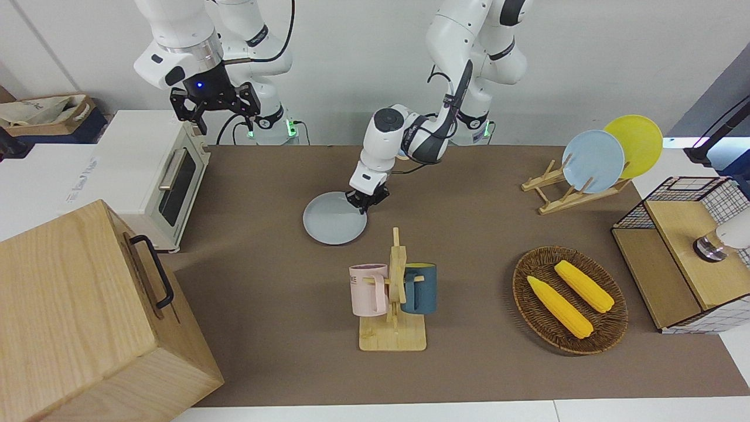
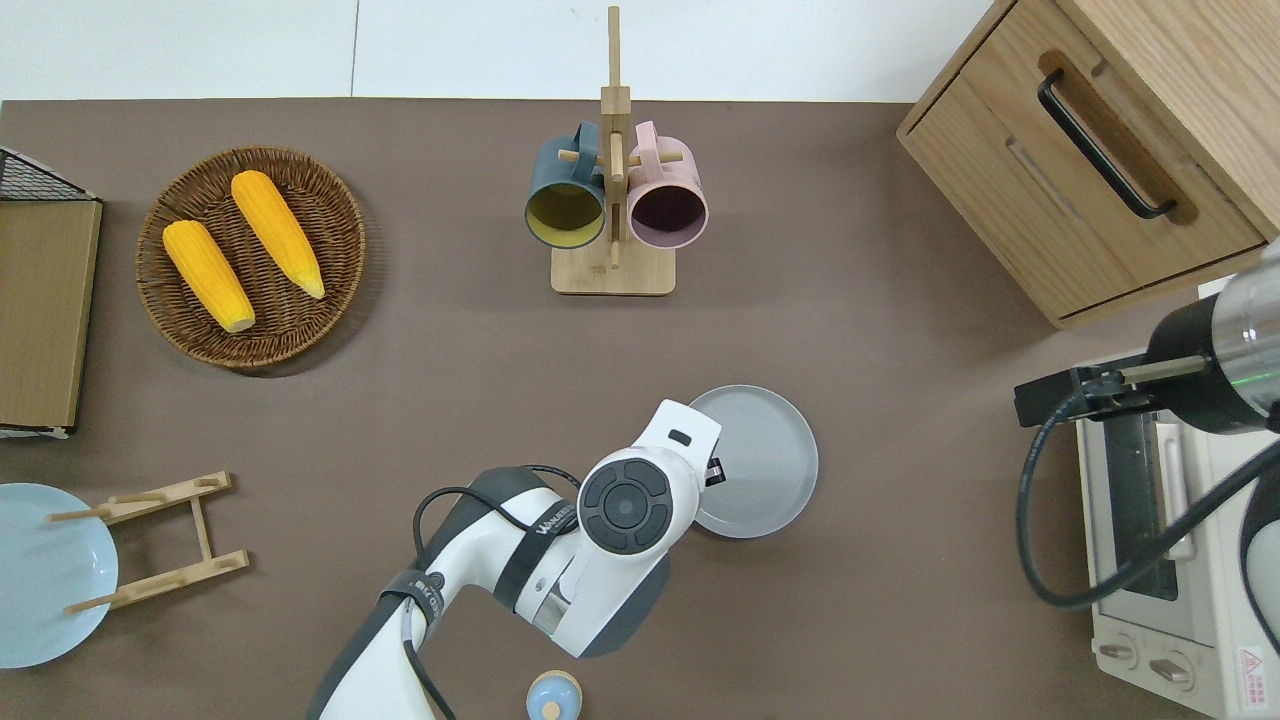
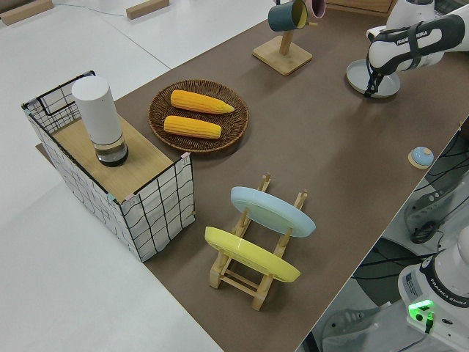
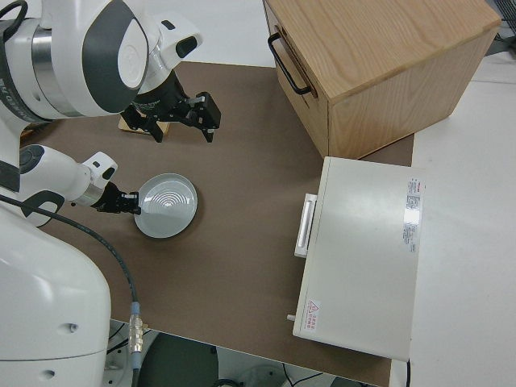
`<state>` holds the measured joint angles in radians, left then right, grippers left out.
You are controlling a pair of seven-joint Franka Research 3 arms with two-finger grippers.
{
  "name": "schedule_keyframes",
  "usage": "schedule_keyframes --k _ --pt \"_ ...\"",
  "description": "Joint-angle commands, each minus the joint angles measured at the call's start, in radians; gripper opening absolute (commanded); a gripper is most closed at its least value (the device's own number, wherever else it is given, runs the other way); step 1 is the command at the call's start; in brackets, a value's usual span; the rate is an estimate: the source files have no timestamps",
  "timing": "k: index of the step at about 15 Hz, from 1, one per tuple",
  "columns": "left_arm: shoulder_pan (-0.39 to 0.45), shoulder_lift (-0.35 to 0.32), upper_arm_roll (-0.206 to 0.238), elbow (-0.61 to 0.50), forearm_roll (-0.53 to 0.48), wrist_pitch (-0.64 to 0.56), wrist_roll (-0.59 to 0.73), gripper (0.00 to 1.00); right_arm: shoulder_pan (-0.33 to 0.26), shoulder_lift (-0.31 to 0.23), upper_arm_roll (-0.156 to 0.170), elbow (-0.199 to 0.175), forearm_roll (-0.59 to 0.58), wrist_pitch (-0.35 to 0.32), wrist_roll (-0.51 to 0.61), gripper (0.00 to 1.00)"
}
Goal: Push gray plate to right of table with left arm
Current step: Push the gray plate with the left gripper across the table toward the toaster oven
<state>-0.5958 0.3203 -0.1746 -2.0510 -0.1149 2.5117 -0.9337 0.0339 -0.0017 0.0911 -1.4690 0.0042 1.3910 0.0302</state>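
1. The gray plate (image 1: 334, 226) lies flat on the brown table (image 1: 263, 187), a little left of the middle in the front view.
2. In the overhead view the plate sits just right of the middle, lower than the mug rack (image 2: 613, 200).
3. The left hand (image 1: 367, 199) is down low at the plate's edge, on the side toward the left arm's end of the table.
4. Its fingers touch the rim and are pressed together on it.
5. The left arm (image 2: 620, 510) bends low over the table and hides part of the plate from above.
6. The right hand (image 1: 214, 104) is parked, and its fingers are spread apart.
7. The white oven (image 1: 155, 173) stands at the left side of the front view.
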Motion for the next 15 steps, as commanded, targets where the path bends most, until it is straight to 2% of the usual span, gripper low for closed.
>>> schedule_keyframes --k 1,5,11,12,13,14,15 --pt "-0.041 0.115 0.004 0.095 0.015 -0.019 -0.046 0.0 -0.011 -0.008 0.006 -0.001 0.008 -0.012 -0.003 0.983" --pt "-0.064 0.152 0.004 0.149 0.017 -0.017 -0.068 0.0 -0.011 -0.008 0.006 -0.001 0.008 -0.012 -0.003 0.983" --pt "-0.082 0.155 0.004 0.169 0.014 -0.017 -0.071 0.01 -0.011 -0.008 0.004 0.001 0.008 -0.012 -0.001 0.983" --pt "-0.081 0.154 0.004 0.176 0.014 -0.017 -0.07 0.12 -0.011 -0.008 0.006 -0.001 0.008 -0.012 -0.001 0.983" --pt "-0.081 0.152 0.004 0.183 0.015 -0.017 -0.068 0.33 -0.011 -0.008 0.006 -0.001 0.008 -0.012 -0.003 0.983" --pt "-0.079 0.152 0.009 0.184 0.017 -0.019 -0.066 0.59 -0.011 -0.008 0.006 -0.001 0.008 -0.012 -0.003 0.983" --pt "-0.079 0.149 0.01 0.184 0.017 -0.02 -0.065 0.71 -0.011 -0.008 0.004 -0.001 0.008 -0.012 -0.003 0.983"
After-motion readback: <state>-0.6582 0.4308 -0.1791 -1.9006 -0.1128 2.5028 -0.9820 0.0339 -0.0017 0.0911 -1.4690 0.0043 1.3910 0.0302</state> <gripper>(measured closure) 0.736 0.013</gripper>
